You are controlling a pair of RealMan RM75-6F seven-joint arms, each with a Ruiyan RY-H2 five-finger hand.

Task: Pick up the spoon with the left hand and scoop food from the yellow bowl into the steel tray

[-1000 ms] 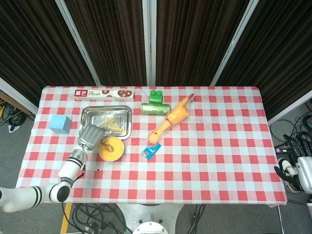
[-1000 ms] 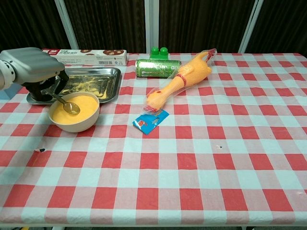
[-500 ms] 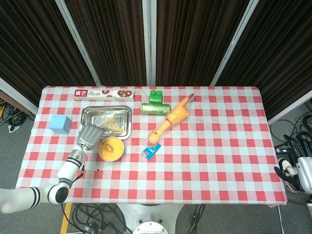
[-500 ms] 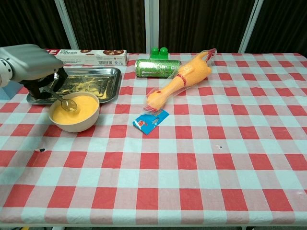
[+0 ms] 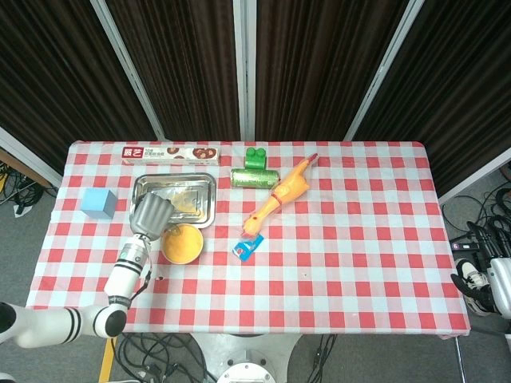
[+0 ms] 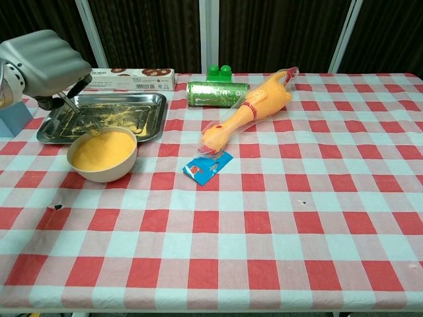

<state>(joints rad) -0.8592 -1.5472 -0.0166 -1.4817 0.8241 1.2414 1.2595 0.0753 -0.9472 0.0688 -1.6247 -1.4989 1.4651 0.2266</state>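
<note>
The spoon (image 6: pixel 84 117) has come up out of the yellow bowl (image 6: pixel 102 154). A second ago its bowl lay on the yellow food; now it hangs above the rim between the bowl and the steel tray (image 6: pixel 106 116), at the left of the chest view. Its tip is blurred, so I cannot tell how much food it carries. My reading is that the scoop is done and the carry to the tray is under way, with the tipping out not yet done.

The left hand (image 6: pixel 43 63) has risen with it, from level with the tray to the upper left corner of the chest view. Its fingers are curled down around the spoon's handle, the back of the hand facing up, and the handle slopes down and rightward from under it. In the head view the hand (image 5: pixel 151 215) sits over the tray's left edge, the forearm running down to the lower left of the frame. The right hand shows only at the right edge of the head view.

The bowl stands just in front of the tray, touching or nearly touching its front rim, and is full of yellow food. The tray already has yellow bits spread on its floor.

Further out, a blue block (image 5: pixel 98 203) sits left of the tray, a long box (image 5: pixel 171 152) behind it, and a green can (image 6: pixel 217 92) and rubber chicken (image 6: pixel 250 109) to its right.
</note>
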